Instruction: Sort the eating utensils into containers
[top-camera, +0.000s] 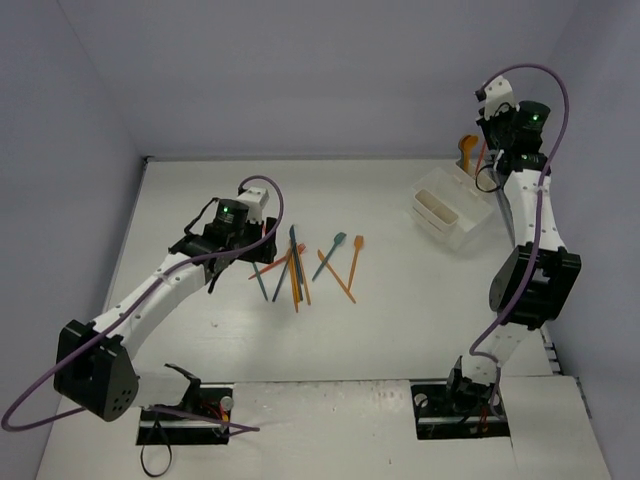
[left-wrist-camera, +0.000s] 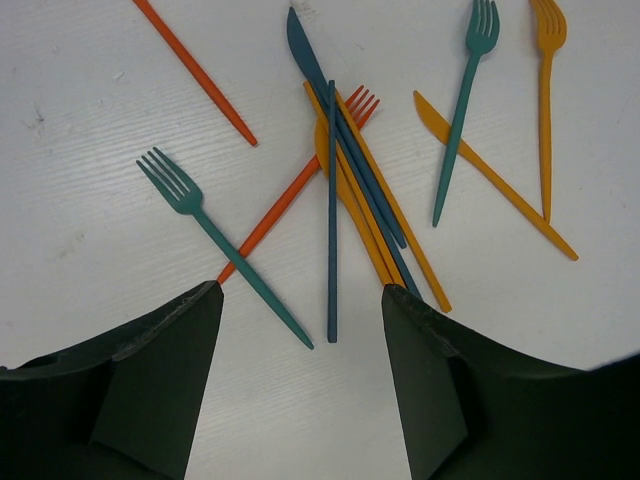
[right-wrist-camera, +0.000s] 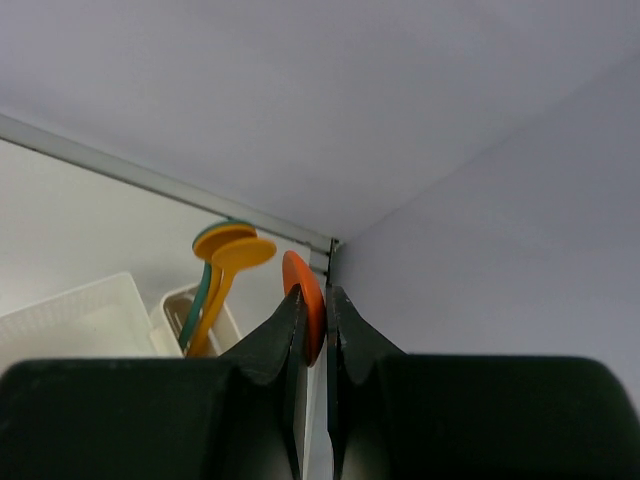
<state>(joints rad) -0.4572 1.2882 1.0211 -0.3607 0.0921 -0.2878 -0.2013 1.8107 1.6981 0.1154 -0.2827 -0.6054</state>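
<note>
- The left gripper (left-wrist-camera: 300, 300) hangs with fingers spread and nothing between them over a loose heap of eating utensils (top-camera: 300, 265), at the centre of the top view on the white table (top-camera: 200, 190).
- In the left wrist view, a teal fork (left-wrist-camera: 215, 235) and a dark blue handle (left-wrist-camera: 331, 220) point their lower ends toward the gap between the fingers. A red-orange fork (left-wrist-camera: 300, 185) meets the teal fork's handle.
- A dark blue knife (left-wrist-camera: 310, 60) lies across yellow-orange pieces (left-wrist-camera: 360, 210) at the middle of that frame.
- At the upper right of that frame, a second teal fork (left-wrist-camera: 462, 110), an orange fork (left-wrist-camera: 545, 110) and an orange knife (left-wrist-camera: 495, 178) lie crossed, just beside the heap. A lone red-orange handle (left-wrist-camera: 195, 72) lies at the upper left.
- The right gripper (right-wrist-camera: 312, 305) is pressed together on the bowl of an orange spoon (right-wrist-camera: 305, 290). It is raised at the upper right of the top view, near the corner where the walls (top-camera: 300, 80) meet.
- The containers (top-camera: 432, 212) sit below it, close to the table's back and right edges. One holds an upright yellow-orange spoon (right-wrist-camera: 235, 255) with a teal spoon (right-wrist-camera: 200, 290) behind it.
- Bare table lies between the heap and the containers, and to the heap's left and front. Lavender walls close the back, left and right sides.
- A green light (top-camera: 227, 211) glows on each wrist.
</note>
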